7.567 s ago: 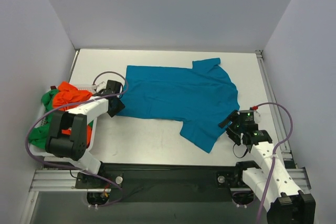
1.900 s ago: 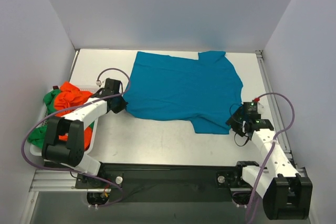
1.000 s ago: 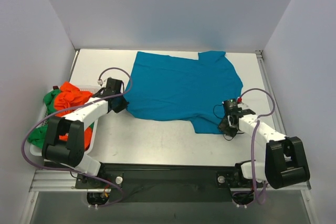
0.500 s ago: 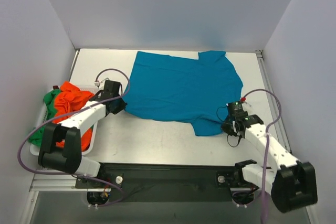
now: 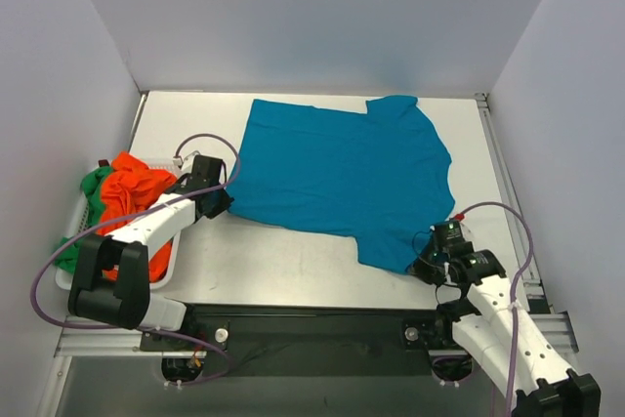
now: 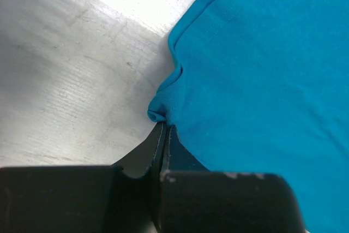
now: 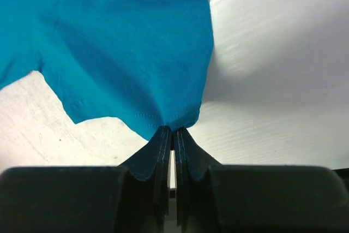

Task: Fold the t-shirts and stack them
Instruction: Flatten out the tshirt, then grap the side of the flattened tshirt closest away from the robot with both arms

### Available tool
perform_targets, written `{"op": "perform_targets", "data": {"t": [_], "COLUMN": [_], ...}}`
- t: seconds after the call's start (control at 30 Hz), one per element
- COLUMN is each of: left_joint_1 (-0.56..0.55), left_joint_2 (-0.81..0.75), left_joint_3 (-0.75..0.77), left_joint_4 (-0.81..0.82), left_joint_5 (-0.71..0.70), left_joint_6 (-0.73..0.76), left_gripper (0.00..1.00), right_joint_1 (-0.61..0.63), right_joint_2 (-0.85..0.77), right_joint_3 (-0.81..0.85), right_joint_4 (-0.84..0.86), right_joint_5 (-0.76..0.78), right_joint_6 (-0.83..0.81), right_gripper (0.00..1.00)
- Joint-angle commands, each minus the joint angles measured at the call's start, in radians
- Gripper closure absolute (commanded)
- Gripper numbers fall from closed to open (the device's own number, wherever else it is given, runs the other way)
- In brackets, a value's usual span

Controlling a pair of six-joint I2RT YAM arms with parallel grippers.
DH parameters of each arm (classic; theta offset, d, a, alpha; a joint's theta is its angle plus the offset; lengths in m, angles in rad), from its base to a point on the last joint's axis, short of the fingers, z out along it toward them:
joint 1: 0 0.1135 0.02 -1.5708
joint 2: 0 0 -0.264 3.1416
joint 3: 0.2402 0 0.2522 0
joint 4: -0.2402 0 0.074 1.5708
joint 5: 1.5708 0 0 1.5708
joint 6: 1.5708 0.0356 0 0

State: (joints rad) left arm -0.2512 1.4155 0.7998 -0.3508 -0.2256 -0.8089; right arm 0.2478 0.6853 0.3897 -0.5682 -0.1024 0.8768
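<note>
The teal-blue t-shirt (image 5: pixel 342 173) lies spread flat across the middle of the table. My left gripper (image 5: pixel 223 204) is shut on the shirt's left corner, and the wrist view shows the cloth (image 6: pixel 240 64) bunched at the closed gripper (image 6: pixel 163 128). My right gripper (image 5: pixel 427 266) is shut on the hem of the shirt's near right corner. In the right wrist view the cloth (image 7: pixel 120 47) hangs from that gripper (image 7: pixel 173 131). The orange t-shirt (image 5: pixel 132 187) and the green t-shirt (image 5: pixel 88 183) lie crumpled in the basket at the left.
The white plastic basket (image 5: pixel 66 278) sits at the table's left edge beside the left arm. Grey walls close in the back and both sides. The arm bases and a black rail (image 5: pixel 312 324) run along the near edge.
My right gripper has pulled the shirt's near right corner toward the near edge, stretching that side out. The left gripper closed on the cloth and shifted slightly nearer.
</note>
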Motion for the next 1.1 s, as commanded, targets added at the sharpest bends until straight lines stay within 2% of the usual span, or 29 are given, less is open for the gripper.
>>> {"op": "perform_targets", "data": {"t": [0.0,0.03,0.1,0.13,0.23,0.33,0.57,1.07], "left_joint_1": [0.010,0.010,0.010,0.010,0.012,0.012,0.015,0.018], "left_joint_2": [-0.033,-0.032,-0.027,-0.024,-0.015,-0.009,-0.003,0.002], "left_joint_3": [0.001,0.002,0.006,0.007,0.015,0.021,0.030,0.022], "left_joint_4": [0.012,0.013,0.013,0.015,0.015,0.012,0.003,0.006], "left_joint_5": [-0.023,-0.021,-0.017,-0.015,-0.017,-0.017,-0.015,-0.012], "left_joint_6": [-0.006,-0.006,-0.006,-0.007,-0.003,-0.003,0.008,0.005], "left_gripper": [1.00,1.00,1.00,1.00,1.00,1.00,1.00,1.00], "right_joint_1": [0.037,0.054,0.093,0.100,0.175,0.252,0.249,0.271], "right_joint_2": [-0.024,-0.020,0.008,0.020,0.072,0.125,0.128,0.232], "right_joint_3": [-0.024,-0.023,0.003,0.017,0.076,0.142,0.094,-0.014], "right_joint_4": [-0.045,-0.032,-0.033,-0.039,-0.059,-0.122,-0.140,0.039], "right_joint_5": [-0.062,-0.062,-0.008,0.004,0.081,0.254,0.354,0.259], "right_joint_6": [0.054,0.063,0.060,0.054,0.037,0.062,0.151,0.202], "right_gripper": [0.94,0.84,0.74,0.64,0.50,0.50,0.54,0.54]}}
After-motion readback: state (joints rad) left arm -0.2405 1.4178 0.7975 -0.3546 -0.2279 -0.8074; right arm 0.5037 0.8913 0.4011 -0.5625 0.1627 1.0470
